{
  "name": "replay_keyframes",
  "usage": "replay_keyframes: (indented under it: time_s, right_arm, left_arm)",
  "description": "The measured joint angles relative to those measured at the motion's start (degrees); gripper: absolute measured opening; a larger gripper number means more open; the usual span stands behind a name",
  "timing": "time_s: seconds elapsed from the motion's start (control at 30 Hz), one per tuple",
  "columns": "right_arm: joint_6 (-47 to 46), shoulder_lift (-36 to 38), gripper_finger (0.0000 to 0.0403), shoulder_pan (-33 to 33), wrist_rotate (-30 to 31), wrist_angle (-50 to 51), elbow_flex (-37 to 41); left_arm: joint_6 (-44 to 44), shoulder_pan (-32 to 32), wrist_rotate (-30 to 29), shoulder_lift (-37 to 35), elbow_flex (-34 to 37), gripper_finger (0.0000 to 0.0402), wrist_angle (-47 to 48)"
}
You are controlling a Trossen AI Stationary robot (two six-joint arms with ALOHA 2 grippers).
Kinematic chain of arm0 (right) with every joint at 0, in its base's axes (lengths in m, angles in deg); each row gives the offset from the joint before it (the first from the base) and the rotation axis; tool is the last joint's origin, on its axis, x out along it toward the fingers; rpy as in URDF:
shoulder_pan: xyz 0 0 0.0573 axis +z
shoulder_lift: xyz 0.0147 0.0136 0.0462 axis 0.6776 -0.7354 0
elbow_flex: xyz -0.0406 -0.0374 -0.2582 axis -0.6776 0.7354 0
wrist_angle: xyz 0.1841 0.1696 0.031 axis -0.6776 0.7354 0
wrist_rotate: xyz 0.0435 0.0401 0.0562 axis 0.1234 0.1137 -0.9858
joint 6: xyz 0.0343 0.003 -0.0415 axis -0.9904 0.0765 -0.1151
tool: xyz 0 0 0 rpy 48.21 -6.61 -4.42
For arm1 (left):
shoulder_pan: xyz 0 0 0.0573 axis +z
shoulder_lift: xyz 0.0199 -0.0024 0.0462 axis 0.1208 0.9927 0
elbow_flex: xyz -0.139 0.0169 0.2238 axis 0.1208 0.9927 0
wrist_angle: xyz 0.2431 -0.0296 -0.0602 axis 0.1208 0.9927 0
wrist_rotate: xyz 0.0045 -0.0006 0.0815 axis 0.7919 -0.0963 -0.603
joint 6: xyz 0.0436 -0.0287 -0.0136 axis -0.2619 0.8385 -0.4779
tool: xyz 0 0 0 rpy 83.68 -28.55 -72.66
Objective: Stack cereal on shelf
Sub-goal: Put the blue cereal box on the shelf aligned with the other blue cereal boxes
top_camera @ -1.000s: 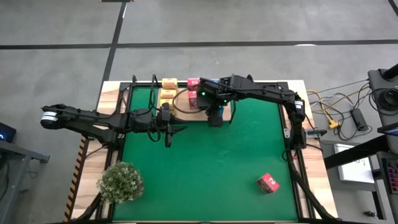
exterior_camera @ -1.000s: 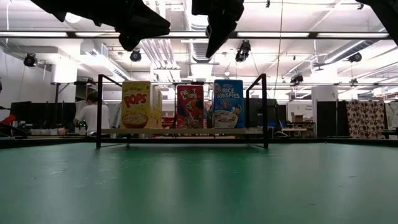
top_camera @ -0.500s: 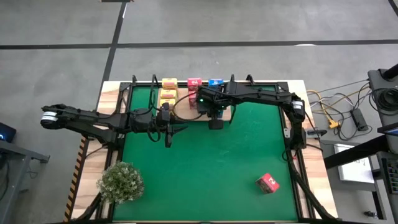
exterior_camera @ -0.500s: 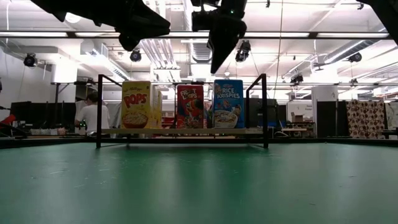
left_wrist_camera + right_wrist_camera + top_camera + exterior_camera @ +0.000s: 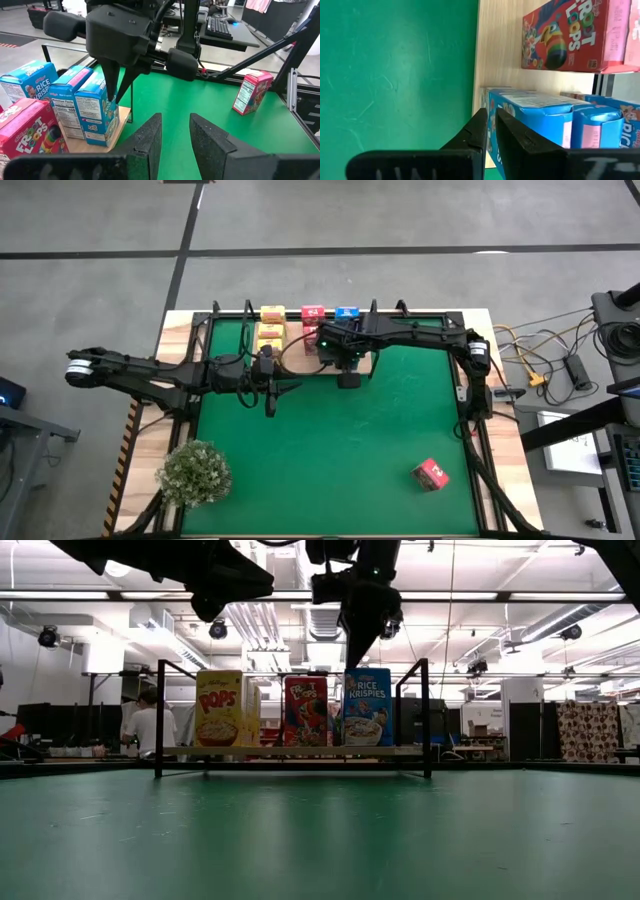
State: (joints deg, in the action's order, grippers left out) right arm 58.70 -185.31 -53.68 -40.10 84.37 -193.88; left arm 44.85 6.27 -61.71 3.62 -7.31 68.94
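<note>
- If you read the table left to right, first comes the bushy plant [image 5: 195, 472] at the front-left corner of the green mat [image 5: 330, 440]. It's not part of the job.
- Next is your left gripper [image 5: 175, 120], hanging over the mat just in front of the shelf's left end. Fingers are spread w/ nothing between them, so it's basically waiting.
- Then the shelf [image 5: 300, 751], a pale wooden board w/ a thin black wire frame, at the back edge of the mat. The front row is a yellow Pops carton [image 5: 219, 708], a red Froot Loops carton [image 5: 305, 711] and a blue Rice Krispies carton [image 5: 367, 707], all upright, w/ more cartons behind them.
- Your right gripper [image 5: 114, 95] is over the shelf's right end, tips right at the front blue carton. Fingers are pressed together on that carton's edge.
- Way off to the right-front, well apart from the shelf, one pink-red carton [image 5: 432, 474] sits alone on the mat. IMO that's the one left to stack.
- Handling, my guess: these are small, light boxes of thin card w/ a slick print, so they'll dent or tip easily.
- I'd take hold across the two narrow sides, around mid-height, w/ a gentle squeeze.
</note>
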Motion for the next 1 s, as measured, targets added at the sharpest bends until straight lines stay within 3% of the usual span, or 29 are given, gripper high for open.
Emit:
replay_keyframes:
  time_s: [1.0]
  right_arm:
    - [0.4,0.0,0.0027,-1.4,0.0,0.1,0.3]
  left_arm:
    - [0.2,0.0,-0.1,0.0,0.0,0.0084,0.0]
